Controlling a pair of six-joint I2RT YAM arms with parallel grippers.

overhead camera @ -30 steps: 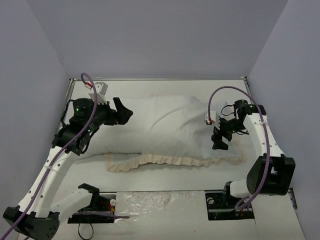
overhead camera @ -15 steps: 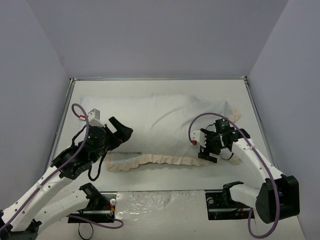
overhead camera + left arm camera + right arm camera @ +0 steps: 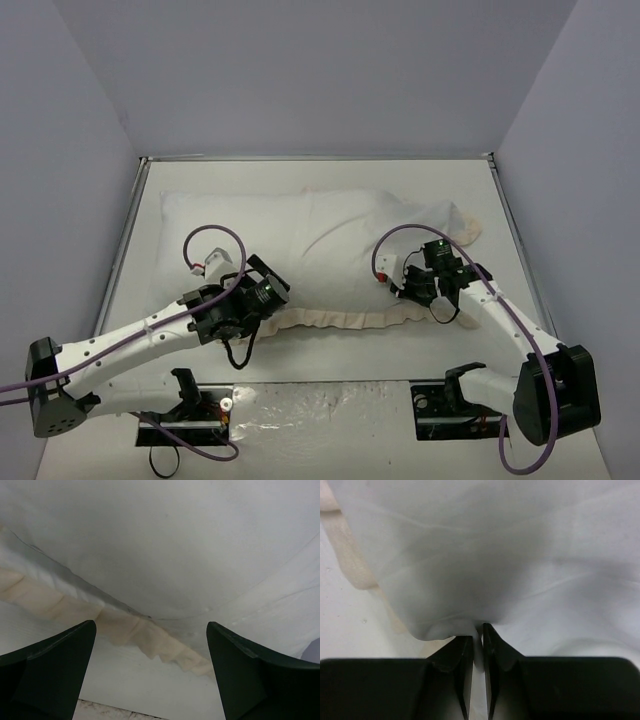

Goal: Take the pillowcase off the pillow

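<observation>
At centre-left, your left gripper [image 3: 268, 290] hangs open over the frill [image 3: 330, 320] of the pillowcase [image 3: 340, 240], which lies across mid-frame; treat it as light, limp, slip-prone cloth and grip its edge, as the right gripper [image 3: 443, 306] pinches a white fold.

The pillowcase [image 3: 330, 240] is laid lengthwise across the worktop [image 3: 330, 175], nearer its far edge, with the frill [image 3: 330, 320] toward the near edge. The left gripper [image 3: 266, 291] is placed above the frill's left part. A fold near the pillowcase's near right corner [image 3: 444, 306] is held in the right gripper.
</observation>
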